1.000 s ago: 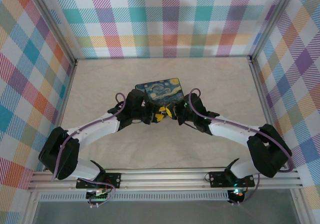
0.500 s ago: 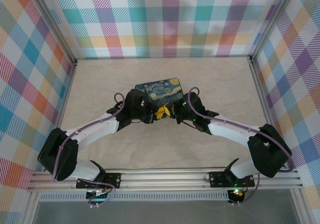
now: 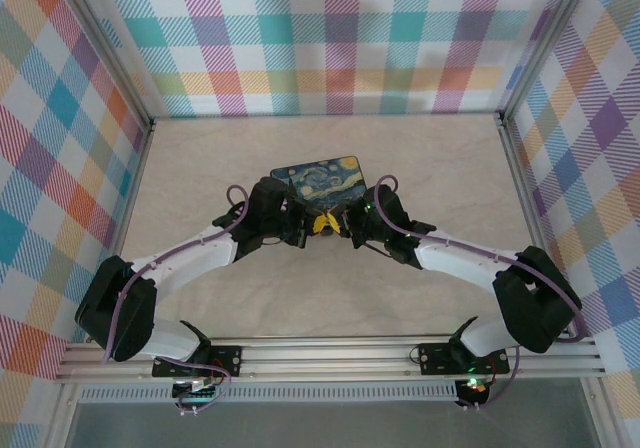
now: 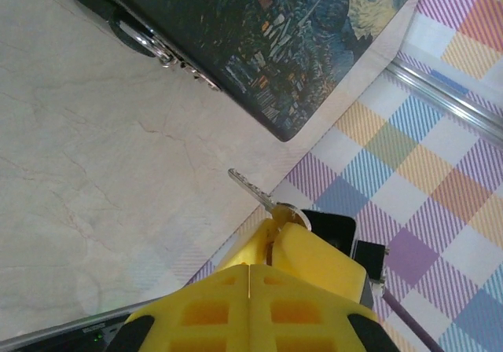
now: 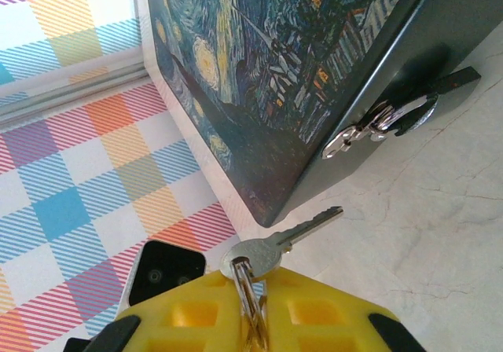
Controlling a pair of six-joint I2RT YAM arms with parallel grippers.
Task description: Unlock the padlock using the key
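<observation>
The key is silver. Its blade points toward the table, and its ring runs down between the yellow fingers of my right gripper. In the left wrist view the key juts out from the tips of my right gripper, beyond the shut tips of my left gripper. The two grippers meet tip to tip in front of the box, left gripper beside right gripper. The small silver padlock hangs on the hasp of the box's front wall, a short way from the key; it also shows as the padlock.
The dark box with the swirly night-sky lid lies on the beige table just behind the grippers. Plaid walls and aluminium rails bound the table at the back and sides.
My left gripper's jaws have closed. Both arms stay almost where they were in front of the box.
</observation>
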